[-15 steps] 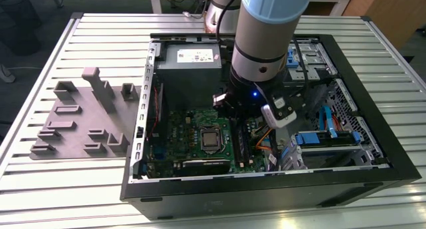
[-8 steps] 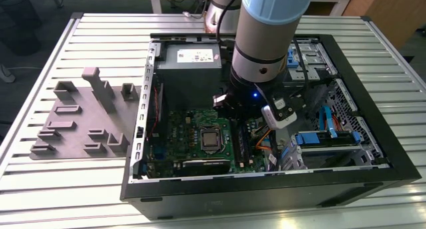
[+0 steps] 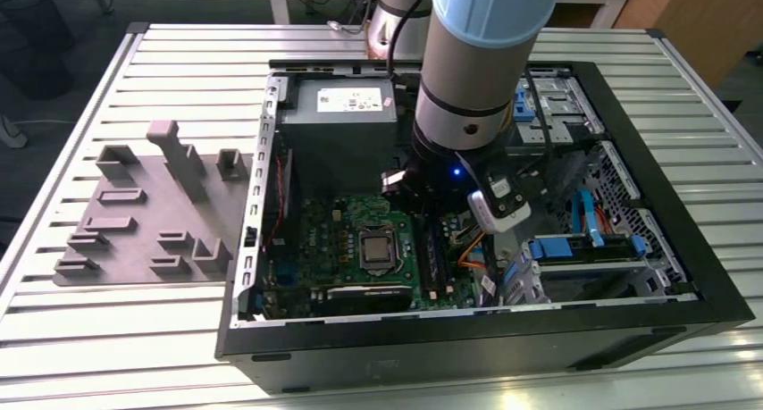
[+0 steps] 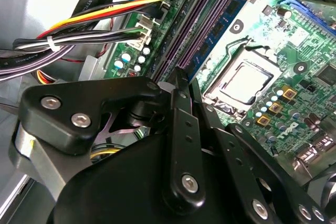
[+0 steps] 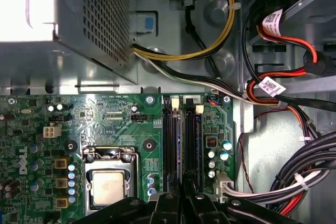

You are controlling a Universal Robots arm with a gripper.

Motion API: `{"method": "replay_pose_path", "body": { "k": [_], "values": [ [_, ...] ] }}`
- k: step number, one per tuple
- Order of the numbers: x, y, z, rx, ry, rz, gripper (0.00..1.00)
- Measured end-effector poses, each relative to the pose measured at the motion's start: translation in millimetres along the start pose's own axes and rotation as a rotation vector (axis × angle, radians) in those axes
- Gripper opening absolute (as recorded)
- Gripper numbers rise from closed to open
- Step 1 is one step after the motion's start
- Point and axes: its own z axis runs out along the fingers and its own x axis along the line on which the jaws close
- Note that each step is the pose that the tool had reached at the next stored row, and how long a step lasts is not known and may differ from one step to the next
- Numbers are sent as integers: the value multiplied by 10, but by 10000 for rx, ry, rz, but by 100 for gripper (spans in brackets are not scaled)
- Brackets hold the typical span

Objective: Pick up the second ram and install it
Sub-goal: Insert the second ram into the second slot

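The arm (image 3: 477,62) is grey with a pale-blue joint cap; its black claw (image 4: 181,129) links carry silver screws.

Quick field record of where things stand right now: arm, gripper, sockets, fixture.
arm: reaching down into the open computer case, above the green board
gripper: over the long black sockets, beside the processor socket
second ram: a dark stick edge shows between the fingers in the second wrist view; cannot confirm seating
grey fixture: on the table, on the exterior view's left of the case
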Motion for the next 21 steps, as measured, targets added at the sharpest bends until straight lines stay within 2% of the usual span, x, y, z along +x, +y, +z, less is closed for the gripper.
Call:
{"method": "replay_pose_path", "body": {
  "k": [12, 21],
  "values": [
    [0, -2, 4, -4, -1, 1, 14],
    [-2, -49, 31, -4, 0, 5, 14]
  ]
}}
